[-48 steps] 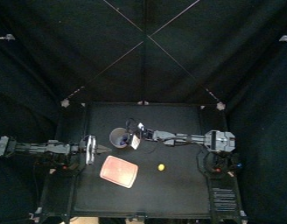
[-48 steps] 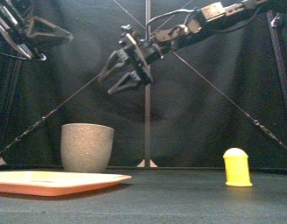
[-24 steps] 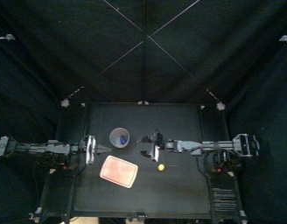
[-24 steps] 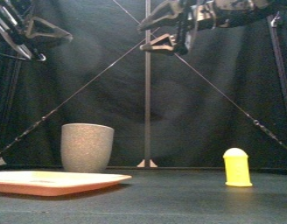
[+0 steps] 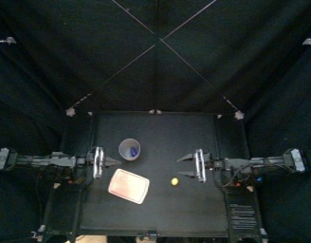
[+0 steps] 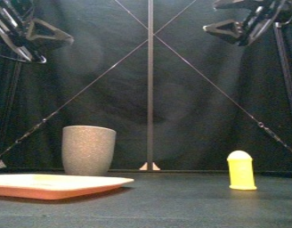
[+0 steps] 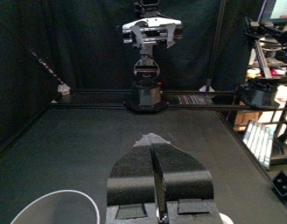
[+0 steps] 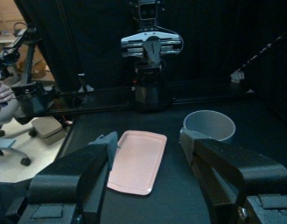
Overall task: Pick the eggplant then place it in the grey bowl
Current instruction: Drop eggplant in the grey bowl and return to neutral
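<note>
- A black table (image 5: 203, 128) stands in a booth of black curtains, and the back curtain fills the top view's upper half
- The left arm comes in from the left edge and rests level, with the left gripper (image 7: 156, 142) held above the table, left of the cup and the tray
- In its wrist view the two jaws are pressed flat together, with nothing between them
- A tall grey speckled cup (image 6: 89, 150) stands upright on the left half of the table, toward the middle
- From above a dark purple-blue object shows inside it, likely the eggplant
- A flat pink tray (image 5: 129, 187) lies in front of the cup, close to it but apart, turned a little askew to the table's edges
- The tray's surface is bare in the right wrist view
- A small yellow toy (image 6: 241, 169) with a rounded top stands upright on the table, to the right of the tray and clear of it
- The right arm comes in from the right edge, and the right gripper (image 5: 188, 164) hangs high over the table, just right of the yellow toy as seen from above
- Its jaws are spread wide apart and hold nothing
- Between them, the right wrist view shows the tray and the cup farther off
</note>
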{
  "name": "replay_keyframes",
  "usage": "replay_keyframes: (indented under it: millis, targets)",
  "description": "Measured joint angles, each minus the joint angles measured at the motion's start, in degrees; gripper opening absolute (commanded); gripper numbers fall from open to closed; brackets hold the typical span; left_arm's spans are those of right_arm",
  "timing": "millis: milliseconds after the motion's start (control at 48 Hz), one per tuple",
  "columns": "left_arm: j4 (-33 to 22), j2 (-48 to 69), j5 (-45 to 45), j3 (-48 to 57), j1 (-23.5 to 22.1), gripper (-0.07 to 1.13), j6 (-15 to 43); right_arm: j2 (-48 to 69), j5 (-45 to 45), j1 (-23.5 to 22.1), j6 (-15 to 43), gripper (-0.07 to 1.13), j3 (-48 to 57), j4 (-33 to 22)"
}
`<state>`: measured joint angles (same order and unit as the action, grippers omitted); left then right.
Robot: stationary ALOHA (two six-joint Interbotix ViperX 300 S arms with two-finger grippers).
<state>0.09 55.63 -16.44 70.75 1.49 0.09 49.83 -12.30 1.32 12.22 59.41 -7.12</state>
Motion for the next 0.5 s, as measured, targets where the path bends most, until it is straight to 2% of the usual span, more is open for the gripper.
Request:
replay_keyframes:
  millis: [250, 500]
  targets:
    - [0.1, 0.1, 0.0, 0.0, 0.1, -0.03, 0.0, 7.6, -0.1, 0.1, 0.0, 0.93, 4.9, -1.3]
    - [0.3, 0.4, 0.1, 0.0, 0.1, -0.03, -0.1, 8.3, 0.0, 0.1, -0.3, 0.93, 6.8, -2.0]
